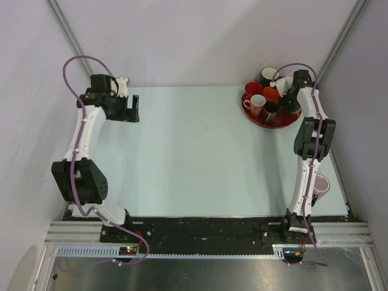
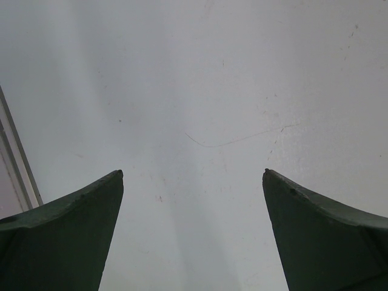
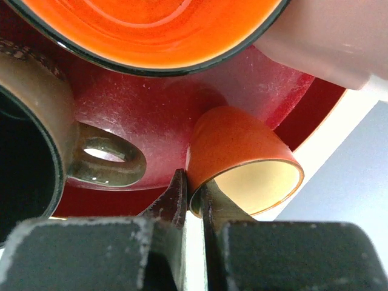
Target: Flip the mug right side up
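In the right wrist view, a small orange mug point(image 3: 236, 139) with a cream inside is tilted on its side, mouth toward the camera, over the red tray point(image 3: 145, 103). My right gripper point(image 3: 193, 182) is shut on this mug's rim, one finger inside the mouth and one outside. From above, the right gripper point(image 1: 291, 99) sits over the tray's right side and hides the held mug. My left gripper point(image 1: 130, 109) is at the far left of the table, its jaws wide open point(image 2: 193, 176) over bare white surface.
Several other mugs crowd the red tray point(image 1: 285, 121): an olive-brown one point(image 3: 30, 109) with its handle close to my fingers, a large orange-lined one point(image 3: 157, 24), and a pink one point(image 3: 327, 36). Another pink mug point(image 1: 321, 185) sits on the table near the right arm's base.
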Controlling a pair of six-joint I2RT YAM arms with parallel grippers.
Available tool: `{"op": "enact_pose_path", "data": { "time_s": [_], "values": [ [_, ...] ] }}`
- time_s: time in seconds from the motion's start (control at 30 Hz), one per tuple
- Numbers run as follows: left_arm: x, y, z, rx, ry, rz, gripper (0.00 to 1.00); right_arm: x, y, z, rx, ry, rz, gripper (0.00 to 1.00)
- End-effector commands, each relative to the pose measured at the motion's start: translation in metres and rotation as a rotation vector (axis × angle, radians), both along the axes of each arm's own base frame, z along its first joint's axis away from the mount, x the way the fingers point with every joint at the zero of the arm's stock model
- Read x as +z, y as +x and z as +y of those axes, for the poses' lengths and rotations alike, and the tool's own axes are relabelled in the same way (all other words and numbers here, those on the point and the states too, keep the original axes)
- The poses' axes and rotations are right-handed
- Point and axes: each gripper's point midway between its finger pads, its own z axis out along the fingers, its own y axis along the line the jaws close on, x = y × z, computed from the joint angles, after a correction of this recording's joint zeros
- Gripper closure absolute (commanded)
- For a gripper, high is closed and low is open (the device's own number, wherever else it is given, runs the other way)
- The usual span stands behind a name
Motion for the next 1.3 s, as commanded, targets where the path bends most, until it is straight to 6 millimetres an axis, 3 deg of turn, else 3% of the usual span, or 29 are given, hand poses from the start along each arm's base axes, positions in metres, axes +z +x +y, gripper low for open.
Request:
{"op": "enact_pose_path", "data": {
  "time_s": [0.0, 0.3, 0.43, 0.67, 0.87, 0.93, 1.0, 1.03, 1.27],
  "values": [
    [0.021, 0.006, 0.003, -0.016, 0.036, -0.064, 0.00, -0.007, 0.009, -0.006, 0.013, -0.012, -0.025, 0.97],
    [0.021, 0.005, 0.005, -0.015, 0.048, -0.062, 0.00, -0.016, 0.009, -0.015, -0.020, -0.016, -0.031, 0.71],
    [0.021, 0.005, 0.004, -0.018, 0.049, -0.060, 0.00, 0.000, 0.019, -0.021, -0.043, -0.038, -0.089, 0.62],
    [0.022, 0.006, 0.004, -0.020, 0.050, -0.064, 0.00, 0.023, 0.032, -0.036, -0.103, -0.104, -0.178, 0.58],
    [0.021, 0.005, 0.003, -0.026, 0.045, -0.061, 0.00, 0.036, 0.024, -0.025, -0.102, -0.089, -0.179, 0.41],
    [0.022, 0.004, 0.001, -0.030, 0.042, -0.063, 0.00, 0.044, 0.018, -0.024, -0.131, -0.095, -0.194, 0.35],
    [0.023, 0.004, 0.000, -0.035, 0.036, -0.068, 0.00, 0.057, 0.012, -0.024, -0.175, -0.089, -0.227, 0.12],
    [0.024, 0.003, -0.001, -0.039, 0.030, -0.070, 0.00, 0.071, 0.011, -0.025, -0.210, -0.081, -0.267, 0.06],
    [0.035, -0.002, -0.008, -0.057, 0.001, -0.099, 0.00, 0.146, -0.024, -0.017, -0.311, -0.026, -0.455, 0.01]
  ]
}}
